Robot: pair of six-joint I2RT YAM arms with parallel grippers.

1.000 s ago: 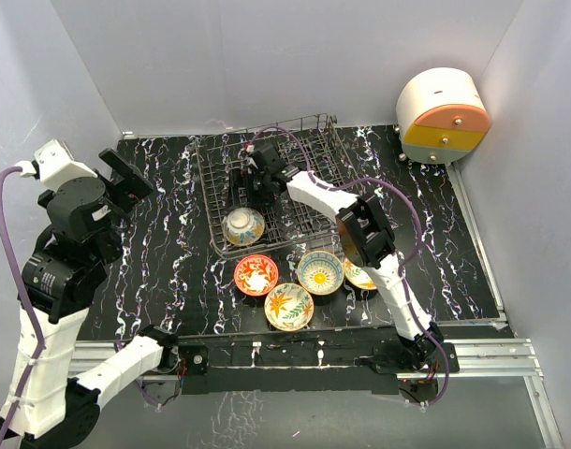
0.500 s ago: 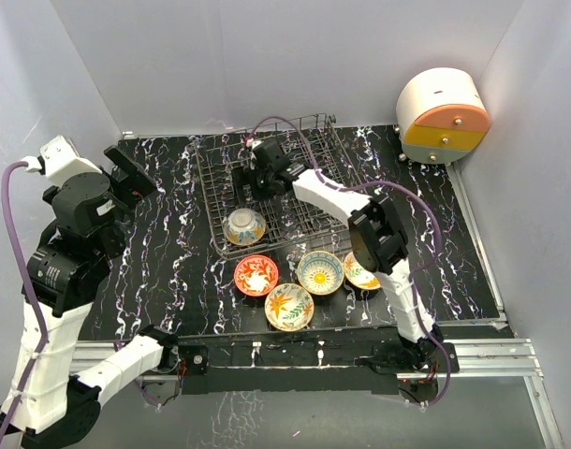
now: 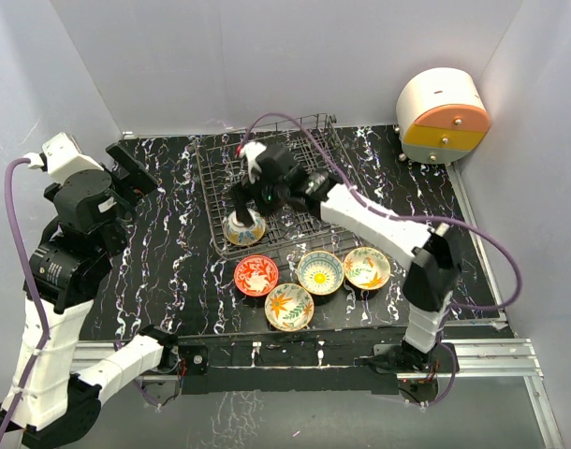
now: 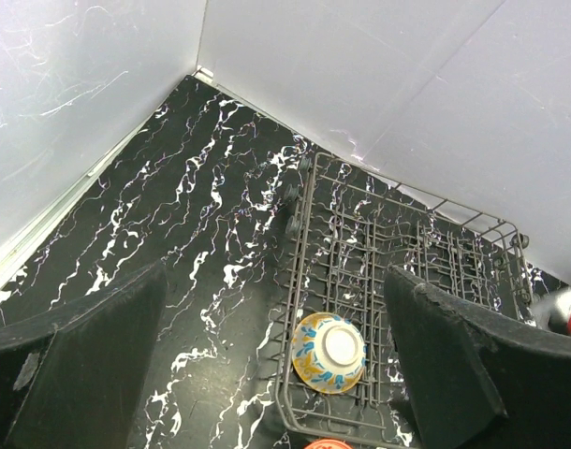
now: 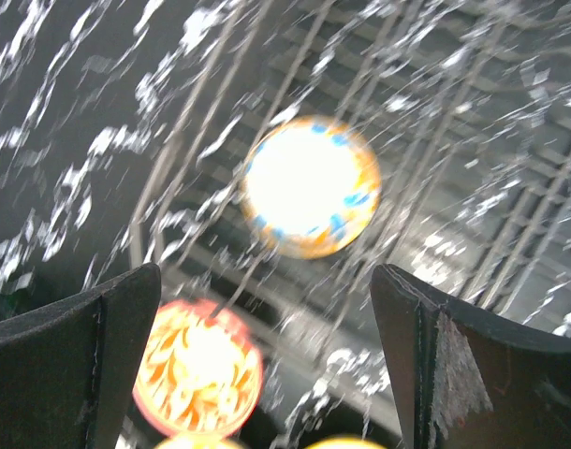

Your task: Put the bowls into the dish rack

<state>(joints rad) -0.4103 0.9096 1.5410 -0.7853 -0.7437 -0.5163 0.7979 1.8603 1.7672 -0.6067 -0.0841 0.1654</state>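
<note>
My right tool (image 5: 265, 281) hangs released, fingers spread, over the blue-and-orange ceramic bowl (image 3: 242, 227). The bowl sits, apparently rim-down to drain, in the lower-left corner of the dark wire dish rack (image 3: 215, 164). Four more painted bowls (image 3: 320, 271) lie on the worktop (image 3: 173, 243) below the rack. My left tool (image 4: 276, 271) is open too.

Round white, orange and yellow drawer unit (image 3: 442, 117), far right of my right claw (image 3: 241, 208): no readable writing.
Elsewhere: none legible.

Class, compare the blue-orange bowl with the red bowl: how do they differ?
The blue-orange bowl lies inside the dish rack; the red bowl sits on the table in front of it. The right gripper hangs open over the blue-orange bowl, not the red bowl. Both are small, round and painted.
</note>
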